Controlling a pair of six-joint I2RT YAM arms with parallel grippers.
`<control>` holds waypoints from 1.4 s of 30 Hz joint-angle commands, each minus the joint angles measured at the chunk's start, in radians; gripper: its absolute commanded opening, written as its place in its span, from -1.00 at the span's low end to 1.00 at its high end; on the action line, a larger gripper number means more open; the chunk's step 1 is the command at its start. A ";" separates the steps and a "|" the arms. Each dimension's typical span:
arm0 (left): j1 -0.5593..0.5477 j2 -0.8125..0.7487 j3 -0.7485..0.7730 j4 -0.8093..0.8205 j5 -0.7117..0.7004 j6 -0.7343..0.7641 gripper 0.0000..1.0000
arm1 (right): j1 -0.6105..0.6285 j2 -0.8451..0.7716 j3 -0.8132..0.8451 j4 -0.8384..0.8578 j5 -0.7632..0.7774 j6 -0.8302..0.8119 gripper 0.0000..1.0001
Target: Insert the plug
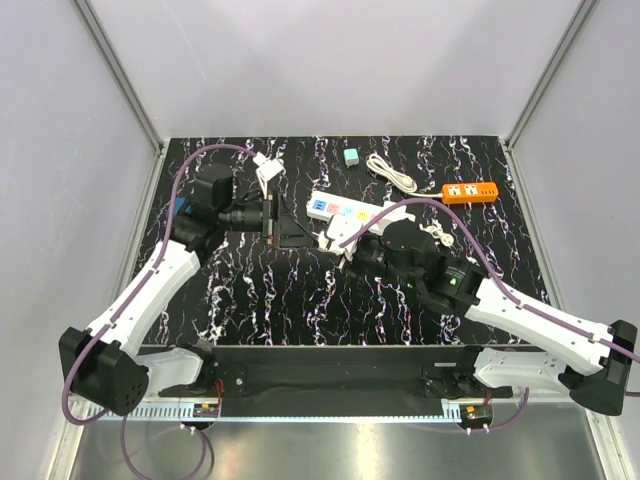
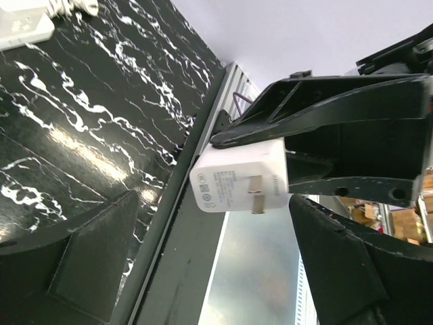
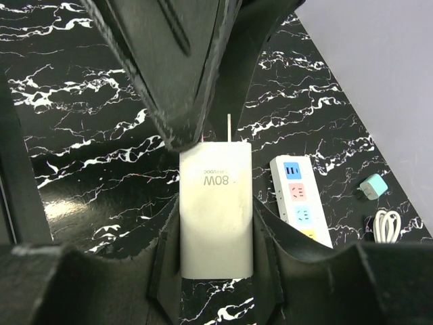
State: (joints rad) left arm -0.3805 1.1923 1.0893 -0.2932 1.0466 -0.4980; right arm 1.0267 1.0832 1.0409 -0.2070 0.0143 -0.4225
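Observation:
A white 80W plug adapter (image 3: 216, 210) is clamped between my right gripper's (image 3: 216, 227) fingers, prongs pointing away from the wrist. In the top view the adapter (image 1: 336, 240) hangs well above the table, near the front edge of the white power strip (image 1: 345, 212), which has coloured sockets. The strip also shows in the right wrist view (image 3: 301, 200). My left gripper (image 1: 300, 236) is open and faces the adapter from the left. In the left wrist view the adapter's pronged face (image 2: 237, 181) sits between and beyond my wide-spread left fingers (image 2: 88, 264).
An orange power strip (image 1: 470, 192) lies at the back right. A coiled white cable (image 1: 390, 172) and a small mint adapter (image 1: 352, 157) lie at the back. Walls enclose the table.

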 commanded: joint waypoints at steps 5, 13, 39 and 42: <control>-0.029 0.021 -0.051 0.153 0.049 -0.111 0.98 | 0.007 0.021 0.074 0.080 -0.013 0.021 -1.00; -0.040 0.053 -0.094 0.356 0.087 -0.270 0.68 | 0.007 0.050 0.073 0.109 -0.080 0.042 -1.00; -0.041 0.213 -0.276 1.736 0.086 -1.369 -1.00 | -0.142 -0.060 -0.091 0.399 -0.241 0.303 -0.17; -0.041 0.217 -0.278 1.737 0.090 -1.367 -1.00 | -0.148 -0.060 -0.096 0.414 -0.258 0.307 -1.00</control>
State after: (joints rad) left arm -0.4183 1.4227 0.8070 1.1564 1.1309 -1.7817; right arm 0.9005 1.0443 0.9501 0.1238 -0.2153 -0.1680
